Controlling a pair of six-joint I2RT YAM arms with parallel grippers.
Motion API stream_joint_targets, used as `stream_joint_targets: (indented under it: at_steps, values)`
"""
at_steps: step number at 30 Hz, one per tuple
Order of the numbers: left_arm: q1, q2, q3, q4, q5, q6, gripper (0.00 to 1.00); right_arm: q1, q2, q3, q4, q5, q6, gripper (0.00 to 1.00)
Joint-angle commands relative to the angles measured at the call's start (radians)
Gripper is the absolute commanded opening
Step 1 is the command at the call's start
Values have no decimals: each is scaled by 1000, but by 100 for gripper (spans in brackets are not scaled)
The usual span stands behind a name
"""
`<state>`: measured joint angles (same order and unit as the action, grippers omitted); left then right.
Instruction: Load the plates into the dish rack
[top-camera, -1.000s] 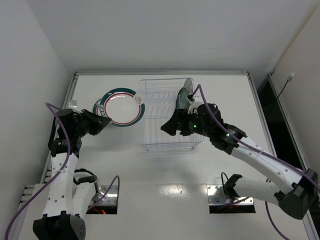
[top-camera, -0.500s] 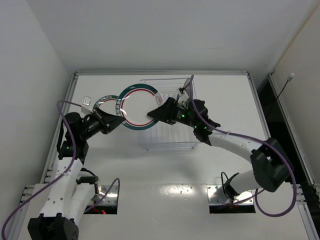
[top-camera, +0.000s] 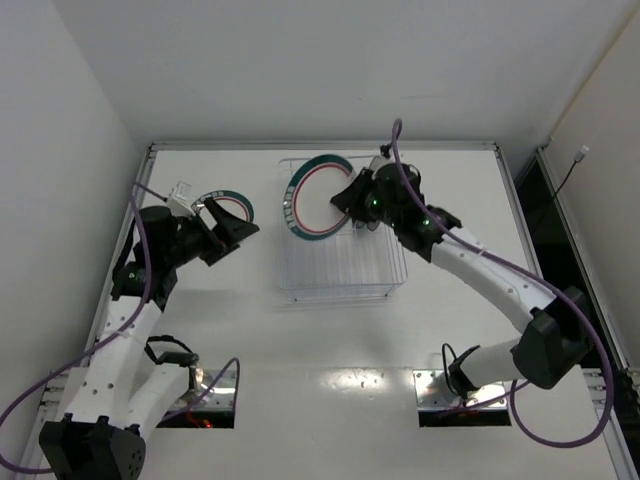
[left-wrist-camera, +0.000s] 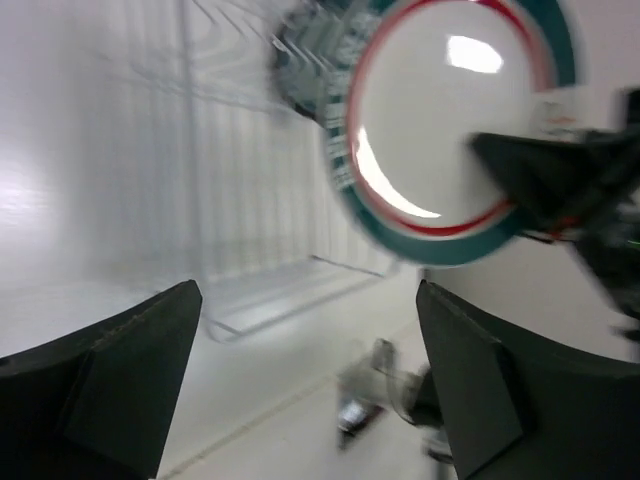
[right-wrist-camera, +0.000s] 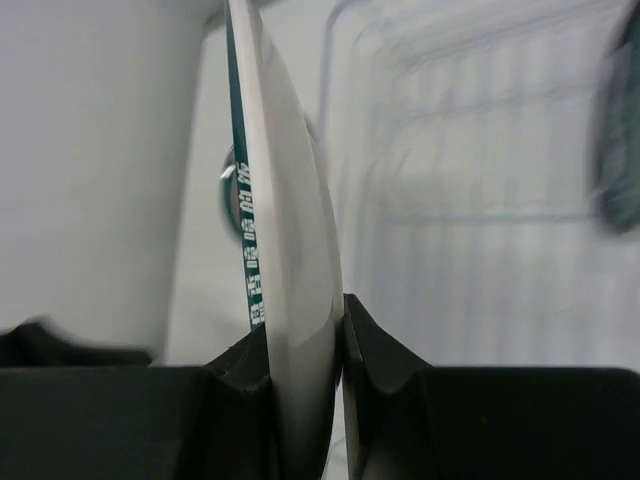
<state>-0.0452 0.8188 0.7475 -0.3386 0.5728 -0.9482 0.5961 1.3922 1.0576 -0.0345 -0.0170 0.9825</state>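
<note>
A white plate with a dark green rim and thin red ring (top-camera: 315, 195) stands on edge above the left part of the clear dish rack (top-camera: 340, 270). My right gripper (top-camera: 345, 197) is shut on its rim, and its fingers (right-wrist-camera: 380, 360) clamp the plate (right-wrist-camera: 290, 200) edge-on. The left wrist view shows the same plate (left-wrist-camera: 450, 130) face-on in front of the rack (left-wrist-camera: 230, 200). My left gripper (top-camera: 232, 222) hangs open and holds nothing (left-wrist-camera: 310, 380), left of the rack. Under it a second green-rimmed plate (top-camera: 228, 197) lies on the table. A teal plate (right-wrist-camera: 620, 170) blurs at the rack's far side.
Raised table edges (top-camera: 150, 200) run along the left, back and right. Two metal base plates (top-camera: 215, 390) (top-camera: 460, 390) sit at the near edge. Purple cables (top-camera: 500, 270) trail along both arms.
The green-rimmed plate passed from my left gripper to my right. The left opened and moved slightly right; the right shut on the rim and swung the plate upright over the rack.
</note>
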Motion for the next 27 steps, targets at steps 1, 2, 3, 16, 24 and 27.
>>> stream_joint_targets:
  at_steps: [1,2,3,16,24,27]
  values:
    - [4,17,198,-296,-310,279,91,2,6,302,-442,478,-201,0]
    - [4,29,225,-321,-377,304,91,11,74,408,-512,550,-223,0]
    - [4,29,248,-345,-507,324,96,11,105,450,-592,675,-252,0]
    - [-8,-118,90,-313,-854,365,99,-28,412,634,-472,832,-620,0]
    - [-18,-142,79,-303,-872,365,99,-38,471,535,-394,750,-610,0]
    - [-27,-142,79,-303,-872,365,99,-47,459,487,-369,729,-588,0]
